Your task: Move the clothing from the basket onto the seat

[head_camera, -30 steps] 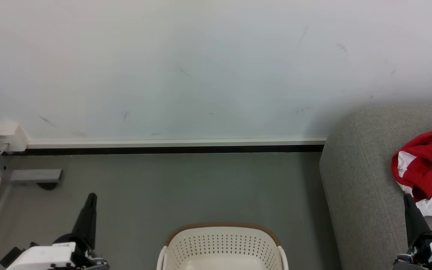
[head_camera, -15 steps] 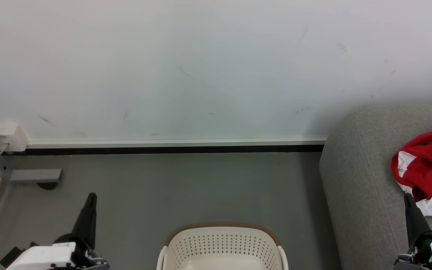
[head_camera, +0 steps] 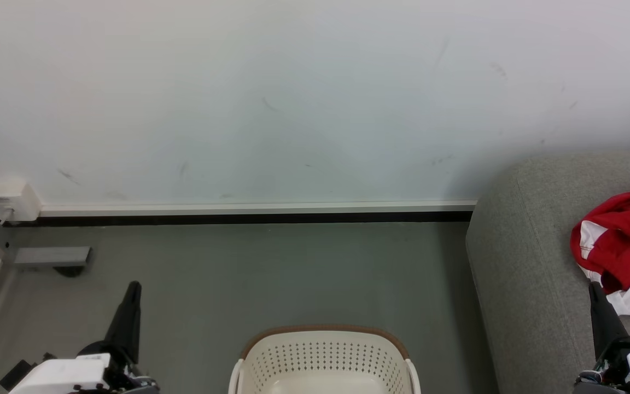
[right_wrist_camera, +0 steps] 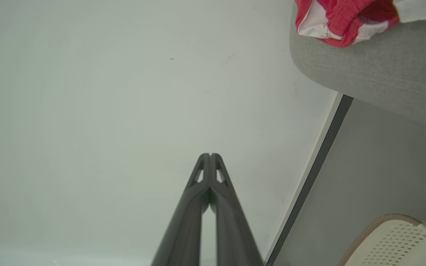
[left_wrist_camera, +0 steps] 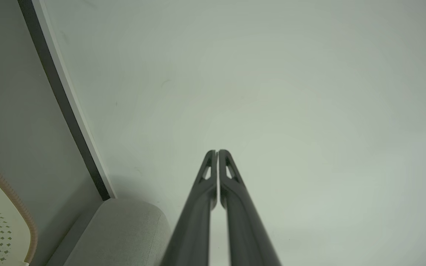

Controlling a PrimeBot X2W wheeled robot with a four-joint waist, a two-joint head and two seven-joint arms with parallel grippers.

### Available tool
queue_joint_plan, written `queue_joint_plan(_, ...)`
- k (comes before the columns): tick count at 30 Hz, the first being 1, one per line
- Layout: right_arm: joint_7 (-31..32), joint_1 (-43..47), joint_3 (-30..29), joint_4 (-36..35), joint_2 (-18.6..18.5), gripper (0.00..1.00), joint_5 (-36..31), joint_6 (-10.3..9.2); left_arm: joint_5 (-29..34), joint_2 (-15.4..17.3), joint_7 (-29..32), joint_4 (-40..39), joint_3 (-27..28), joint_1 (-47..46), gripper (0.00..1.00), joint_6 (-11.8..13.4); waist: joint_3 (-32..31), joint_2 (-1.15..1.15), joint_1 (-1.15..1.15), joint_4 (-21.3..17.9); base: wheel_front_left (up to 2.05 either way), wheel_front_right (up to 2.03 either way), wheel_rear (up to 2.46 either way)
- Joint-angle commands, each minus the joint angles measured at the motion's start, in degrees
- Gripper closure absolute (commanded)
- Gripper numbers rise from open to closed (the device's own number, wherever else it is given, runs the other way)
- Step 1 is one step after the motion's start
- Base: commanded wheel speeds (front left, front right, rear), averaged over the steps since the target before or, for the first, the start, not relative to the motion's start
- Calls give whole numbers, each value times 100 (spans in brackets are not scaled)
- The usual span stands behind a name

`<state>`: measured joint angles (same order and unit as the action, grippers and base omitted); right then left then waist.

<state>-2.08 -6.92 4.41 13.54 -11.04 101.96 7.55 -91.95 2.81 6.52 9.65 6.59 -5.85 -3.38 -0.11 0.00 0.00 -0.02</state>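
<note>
The red and white clothing (head_camera: 624, 246) lies bunched on the light grey seat (head_camera: 523, 262) at the right edge of the head view, and also on the seat (right_wrist_camera: 383, 74) at the top right of the right wrist view as clothing (right_wrist_camera: 342, 18). The cream basket (head_camera: 323, 358) with its brown rim stands on the floor at bottom centre; the part of its inside that shows holds nothing. My left gripper (head_camera: 133, 285) is shut over the floor, left of the basket. My right gripper (head_camera: 593, 285) is shut just below the clothing, holding nothing. Both fingertip pairs (left_wrist_camera: 216, 151) (right_wrist_camera: 209, 155) point at the wall.
A white wall (head_camera: 293, 98) with a baseboard (head_camera: 249, 209) runs across the back. A white socket box (head_camera: 11, 200) and a grey bracket (head_camera: 52, 256) sit at the far left. Grey floor (head_camera: 293, 273) lies between basket and wall.
</note>
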Motion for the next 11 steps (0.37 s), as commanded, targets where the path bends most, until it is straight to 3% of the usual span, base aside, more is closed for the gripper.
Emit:
queue_joint_plan(1, -29, 2, 8, -21, -57, 100, 41, -12, -79, 12, 15, -12, 13, -33, 100, 20, 0, 0, 0, 0, 0, 0, 0)
queue_joint_plan(11, -95, 3, 85, -36, -113, 100, 111, -12, -79, 12, 15, -12, 12, -32, 100, 19, 0, 0, 0, 0, 0, 0, 0)
